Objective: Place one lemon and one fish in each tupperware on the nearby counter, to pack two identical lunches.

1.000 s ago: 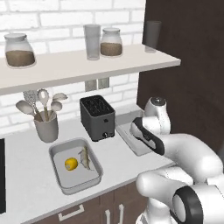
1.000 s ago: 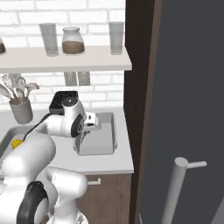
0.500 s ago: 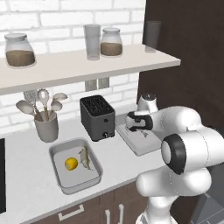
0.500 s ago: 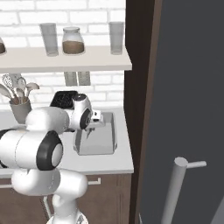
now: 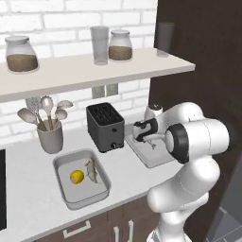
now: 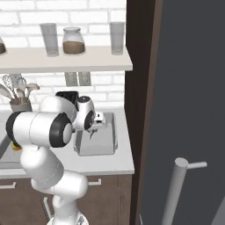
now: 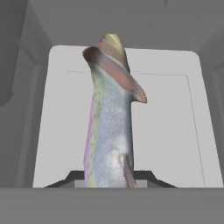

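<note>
Arm has swung further forward since the earlier frames; the gripper [image 5: 152, 142] now sits lower, right over the right-hand tupperware [image 5: 150, 158], where a second ago it was still up and back from it. Base hasn't driven, scene framing unchanged.

Gripper [image 7: 109, 177] is clamped on a fish [image 7: 111, 118]: hand view looks straight along the fish, silver-grey body with a pink-green flank and a reddish tail fin at the far end, tub floor directly behind it. In the left base view the fish [image 5: 152, 143] is only a thin sliver under the hand; can't tell whether it touches the tub floor. Right base view shows the gripper [image 6: 93, 131] over the same tupperware [image 6: 107, 147] near the counter's right end, beside the dark tall cabinet [image 6: 176, 88].

Left tupperware [image 5: 101, 191] already holds a lemon [image 5: 76, 177] and the other fish [image 5: 92, 170], side by side, fish just right of the lemon.

Counter [image 5: 28, 203] also carries a black toaster [image 5: 105, 126] between the two tubs and a utensil crock [image 5: 49, 137] at the back left. Shelf [image 5: 94, 71] above has jars and glasses.
</note>
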{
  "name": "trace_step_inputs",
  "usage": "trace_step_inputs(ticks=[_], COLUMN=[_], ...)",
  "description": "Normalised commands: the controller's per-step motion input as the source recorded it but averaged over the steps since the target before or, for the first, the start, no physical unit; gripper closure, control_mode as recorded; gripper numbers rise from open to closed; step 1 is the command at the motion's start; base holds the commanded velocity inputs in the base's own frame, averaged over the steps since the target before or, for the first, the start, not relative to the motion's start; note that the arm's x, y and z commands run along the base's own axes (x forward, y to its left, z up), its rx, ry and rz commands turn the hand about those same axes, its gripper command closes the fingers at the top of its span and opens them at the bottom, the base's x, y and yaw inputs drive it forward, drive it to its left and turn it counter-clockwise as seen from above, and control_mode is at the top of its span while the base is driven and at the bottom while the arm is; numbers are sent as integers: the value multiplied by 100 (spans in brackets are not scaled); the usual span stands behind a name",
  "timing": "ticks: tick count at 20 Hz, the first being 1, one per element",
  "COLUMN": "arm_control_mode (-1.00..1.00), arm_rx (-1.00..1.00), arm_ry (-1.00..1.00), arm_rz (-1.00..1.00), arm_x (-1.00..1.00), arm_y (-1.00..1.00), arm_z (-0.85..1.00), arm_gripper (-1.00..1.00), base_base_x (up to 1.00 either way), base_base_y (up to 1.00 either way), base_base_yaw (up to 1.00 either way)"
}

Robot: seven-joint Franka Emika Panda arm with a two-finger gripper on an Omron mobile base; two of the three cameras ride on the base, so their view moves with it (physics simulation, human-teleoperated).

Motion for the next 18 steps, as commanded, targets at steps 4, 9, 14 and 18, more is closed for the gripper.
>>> trace_step_inputs(ticks=[4,9,14,18], arm_control_mode=[-100,-100,-100,-100], arm_rx=[0,0,0,0], arm_ry=[0,0,0,-6], arm_rz=[0,0,0,0], arm_x=[41,19,-18,-99], arm_y=[9,8,6,0], arm_z=[-20,-13,4,85], arm_gripper=[-100,-100,-100,-100], base_base_x=[0,0,0,0], base_base_y=[0,0,0,0], base_base_yaw=[0,0,0,0])
